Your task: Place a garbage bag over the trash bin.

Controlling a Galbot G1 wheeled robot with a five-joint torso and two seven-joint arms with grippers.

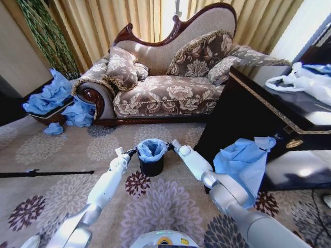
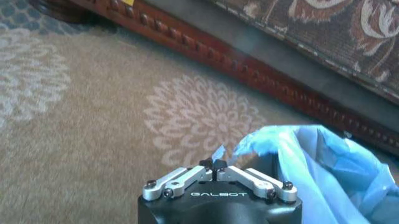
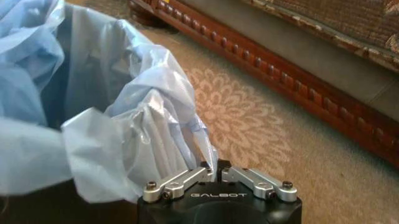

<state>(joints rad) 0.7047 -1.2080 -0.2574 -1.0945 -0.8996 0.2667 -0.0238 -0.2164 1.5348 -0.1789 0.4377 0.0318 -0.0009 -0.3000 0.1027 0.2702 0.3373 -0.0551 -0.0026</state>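
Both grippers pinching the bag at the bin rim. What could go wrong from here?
1. The garbage bag is thin film; the left gripper holds only a small tip of its edge, which could slip or tear.
2. The right gripper is shut on a bunched fold, so that side may not spread over the rim.
3. The trash bin is small and stands loose on the carpet; uneven pulling might tip it.

Light-blue garbage bag (image 1: 151,148) lining black trash bin (image 1: 151,167); beige carpet (image 1: 62,155) with floral medallions; brown floral-patterned sofa (image 1: 165,93).

Head view looks down from afar; both wrist views sit close — sharing the garbage bag (image 1: 151,149), carpet (image 1: 62,150), sofa (image 1: 170,95) base.
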